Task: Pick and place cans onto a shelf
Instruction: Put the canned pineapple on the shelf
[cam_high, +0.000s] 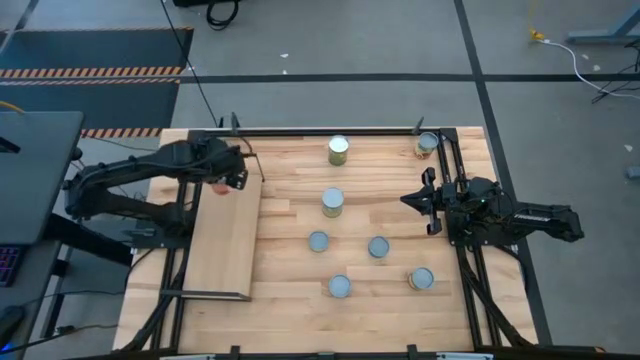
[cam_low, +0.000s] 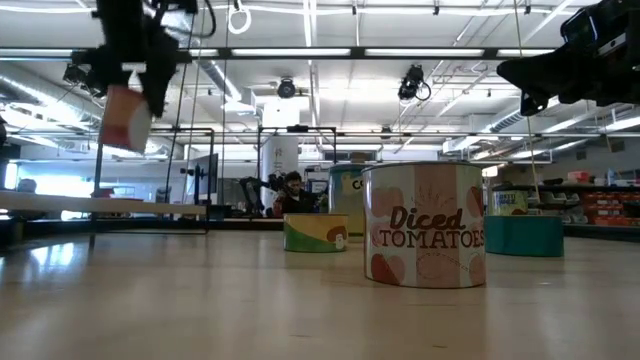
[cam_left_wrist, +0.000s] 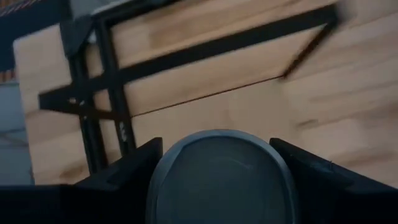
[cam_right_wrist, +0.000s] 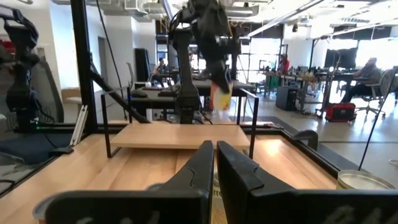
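Jaws of the left gripper (cam_high: 228, 178) clamp an orange can (cam_low: 124, 117), carried in the air above the far end of the shelf (cam_high: 225, 245). The right gripper (cam_high: 424, 202) waits, fingers together and empty, by the table's right edge. The placing step looks underway; next calls for lowering the can upright onto the board, then letting go.

- A grey floor (cam_high: 330, 45) is showing around the table, with dark lines running across it
- A striped hazard mat (cam_high: 90, 72) is lying at one side
- Long ceiling lights (cam_low: 330, 52) are glowing overhead
- A person (cam_right_wrist: 367, 71) is sitting at a desk far off, near a red bag (cam_right_wrist: 339, 112)
- Bright windows (cam_right_wrist: 373, 53) are letting in daylight
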